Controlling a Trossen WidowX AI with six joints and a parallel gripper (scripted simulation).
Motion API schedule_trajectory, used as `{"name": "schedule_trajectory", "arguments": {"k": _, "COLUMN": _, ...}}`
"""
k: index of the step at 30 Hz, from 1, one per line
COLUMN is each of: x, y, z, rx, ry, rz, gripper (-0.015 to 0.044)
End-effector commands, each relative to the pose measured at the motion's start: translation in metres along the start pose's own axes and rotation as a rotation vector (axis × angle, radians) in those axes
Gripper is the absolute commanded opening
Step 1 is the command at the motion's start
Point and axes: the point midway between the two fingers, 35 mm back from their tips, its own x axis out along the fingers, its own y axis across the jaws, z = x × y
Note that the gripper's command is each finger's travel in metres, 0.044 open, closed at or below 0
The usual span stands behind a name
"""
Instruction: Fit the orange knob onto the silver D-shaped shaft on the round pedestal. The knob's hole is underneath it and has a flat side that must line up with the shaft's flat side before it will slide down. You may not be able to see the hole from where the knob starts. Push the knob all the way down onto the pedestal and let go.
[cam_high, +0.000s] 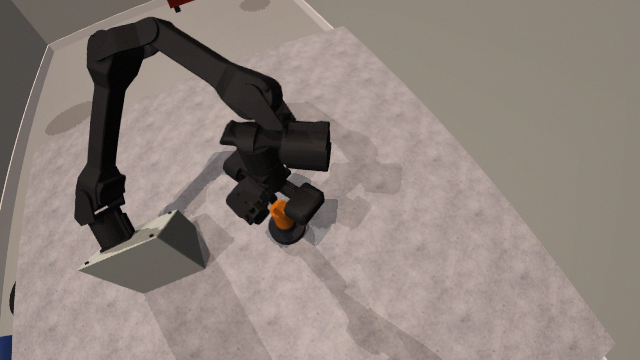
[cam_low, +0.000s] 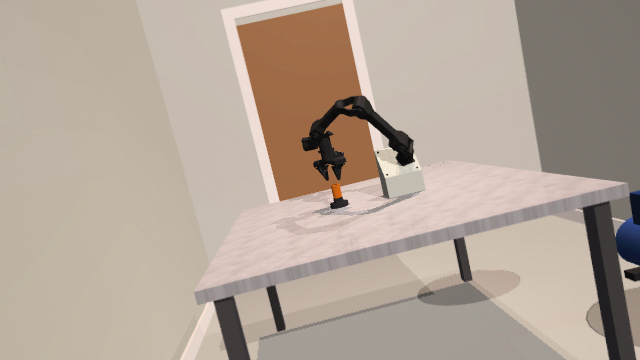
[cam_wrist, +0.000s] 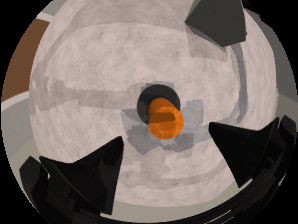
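Orange against black, the knob (cam_high: 281, 215) (cam_low: 336, 191) (cam_wrist: 166, 125) stands over the round pedestal (cam_high: 287, 238) (cam_low: 339, 204) (cam_wrist: 156, 93) in the top view, partly covered by one finger of your gripper (cam_high: 279, 212) (cam_low: 333, 180) (cam_wrist: 166, 131). From here you cannot tell whether it is fully down; if the flats are misaligned, the knob could be perched on the shaft's tip, ready to tip at a nudge.

In the exterior view, your claw hangs just above the knob, its fingers apart and holding nothing. The knob looks roughly upright on the pedestal, though any thin gap at its foot is too small to make out. Should you lower the fingers for another push, a sideways error could bring one tip down on the rim and tilt the knob; a clean lift straight up carries less risk.

The wrist view shows you the knob's round top between the widely spread fingertips, touching neither, with the dark pedestal beyond. No silver shaft shows, and the hole underneath is hidden, so its fit cannot be confirmed. The likeliest trouble is judging the job finished on looks alone: backing away from a knob left a little high would leave the task undone.
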Motion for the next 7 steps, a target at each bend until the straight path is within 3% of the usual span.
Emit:
{"name": "schedule_trajectory", "arguments": {"k": 1, "x": -0.0257, "y": -0.0009, "z": 0.0004, "rx": -0.008, "ry": 0.001, "rz": 0.007, "gripper": 0.044}}
{"name": "schedule_trajectory", "arguments": {"k": 7, "x": -0.0258, "y": -0.0002, "z": 0.0004, "rx": -0.008, "ry": 0.001, "rz": 0.007, "gripper": 0.044}}
